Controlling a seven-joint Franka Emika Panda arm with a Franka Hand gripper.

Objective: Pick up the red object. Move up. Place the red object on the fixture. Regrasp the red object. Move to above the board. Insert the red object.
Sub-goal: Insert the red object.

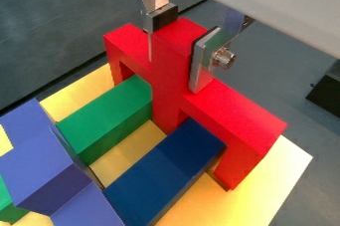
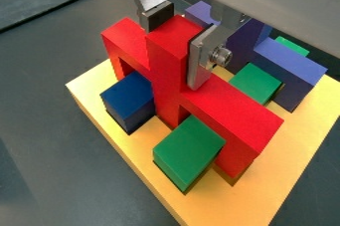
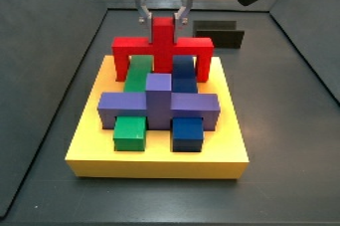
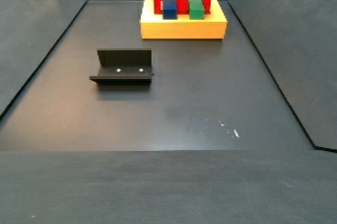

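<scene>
Insertion stage, over the board (image 3: 159, 160).
Gripper (image 1: 182, 39) jaws clamp red object's (image 1: 180, 96) upright stem; long axis vertical, seated between blocks.

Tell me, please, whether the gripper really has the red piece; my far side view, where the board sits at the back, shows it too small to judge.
Observer: Yes. In both wrist views the gripper has its silver fingers closed on the upright post of the red piece.
Operator: Thank you. Is the piece seated on the board?
Observer: It stands on the yellow board, its arch straddling a green block and a blue block.
Operator: What else is on the board?
Observer: A purple cross-shaped piece lies in front of it, over the same green block and blue block.
</scene>
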